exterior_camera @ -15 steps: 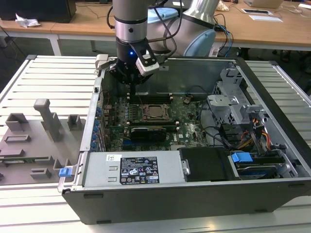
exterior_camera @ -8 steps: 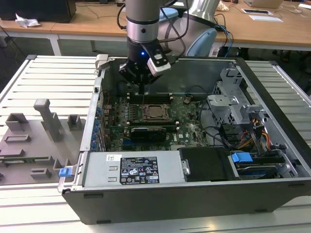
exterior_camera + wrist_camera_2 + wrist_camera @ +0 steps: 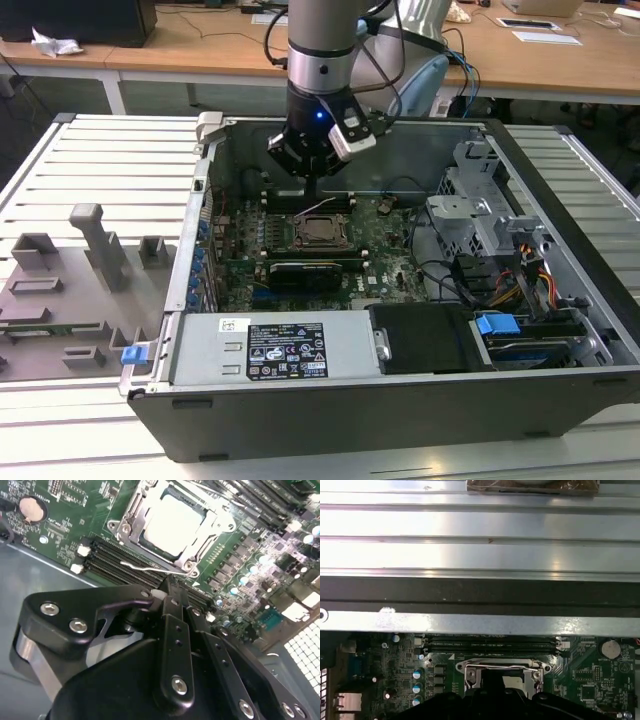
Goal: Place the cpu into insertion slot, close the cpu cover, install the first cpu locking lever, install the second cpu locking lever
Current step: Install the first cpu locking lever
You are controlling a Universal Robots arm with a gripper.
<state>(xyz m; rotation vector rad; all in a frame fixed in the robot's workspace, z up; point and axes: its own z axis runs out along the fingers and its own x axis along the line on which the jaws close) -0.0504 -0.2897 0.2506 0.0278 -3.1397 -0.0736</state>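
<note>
Arm low over the socket; cpu seated, cover down, a lever wire by the fingertips.

The cpu [image 3: 172,520] lies in the insertion slot [image 3: 145,542] under the closed cpu cover [image 3: 131,516]. The gripper [image 3: 170,587] hangs just beside the socket, fingers [image 3: 175,625] drawn together, apparently empty. A thin locking lever [image 3: 150,568] runs along the near edge, though I cannot tell if it is latched. Risk: the springy wire slipping off the tips, or scraping the memory slots [image 3: 120,560] alongside.

End effector [image 3: 490,700] body covers half the cpu cover [image 3: 502,672] in the first wrist view; fingertip gap unreadable.
</note>
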